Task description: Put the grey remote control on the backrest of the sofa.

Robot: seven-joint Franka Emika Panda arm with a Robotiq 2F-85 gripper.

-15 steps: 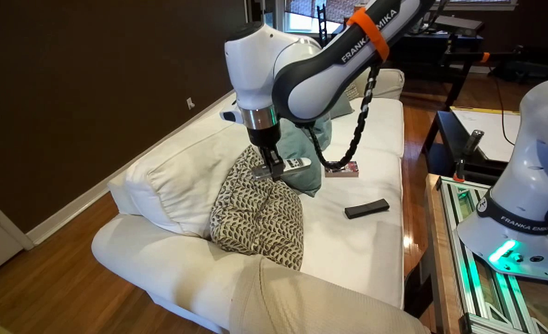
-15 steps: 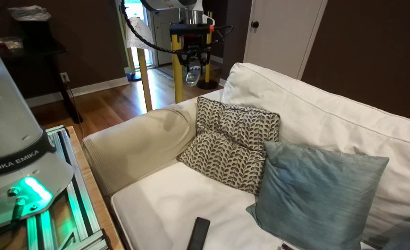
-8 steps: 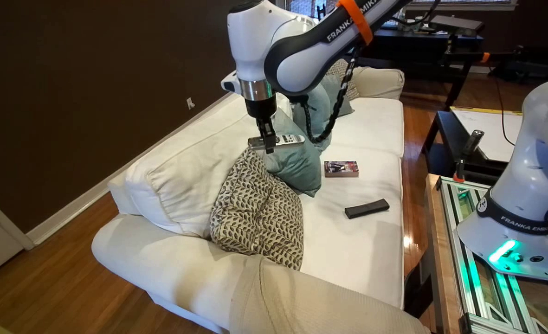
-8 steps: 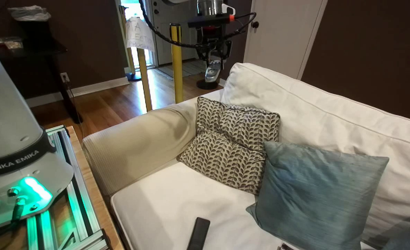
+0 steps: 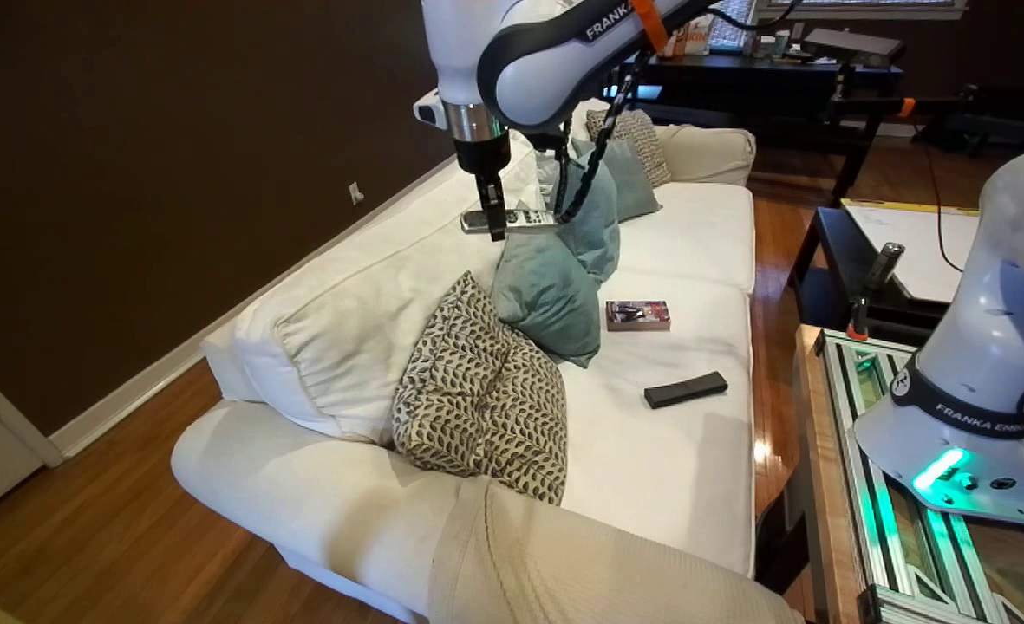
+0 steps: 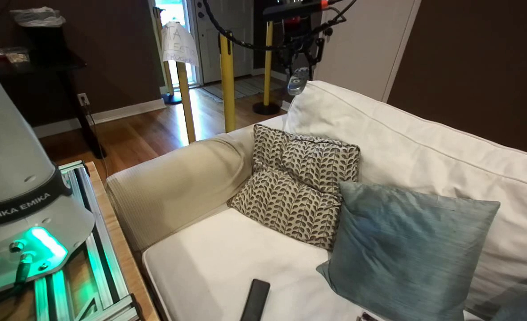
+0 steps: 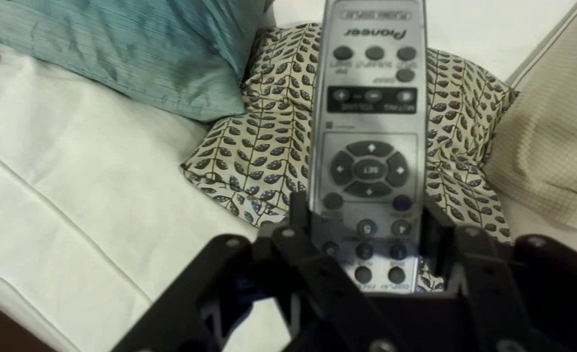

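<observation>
The grey remote control [image 7: 369, 124] is held flat between the two fingers of my gripper [image 7: 368, 217], which press on its long sides. The remote's near end is partly covered by the gripper in the wrist view. In both exterior views, my gripper [image 5: 497, 232] and the remote [image 5: 533, 218] hang in the air above the sofa; the remote also shows near the backrest's end corner [image 6: 297, 84]. The off-white backrest [image 5: 364, 299] runs along the wall side of the sofa. It fills the left of the wrist view [image 7: 58, 181], while the remote is over the patterned pillow there.
A leaf-patterned pillow [image 5: 485, 407] and a teal pillow [image 5: 551, 295] lean against the backrest. A black remote [image 5: 685, 390] and a small book or box [image 5: 638, 315] lie on the seat. The cream armrest [image 6: 187, 187] and a dark wall [image 6: 477, 67] bound the sofa.
My gripper has carried the grey remote upward and across toward the backrest. In an exterior view it shifts up and slightly left; in an exterior view it shifts right. The sofa items stay put.
</observation>
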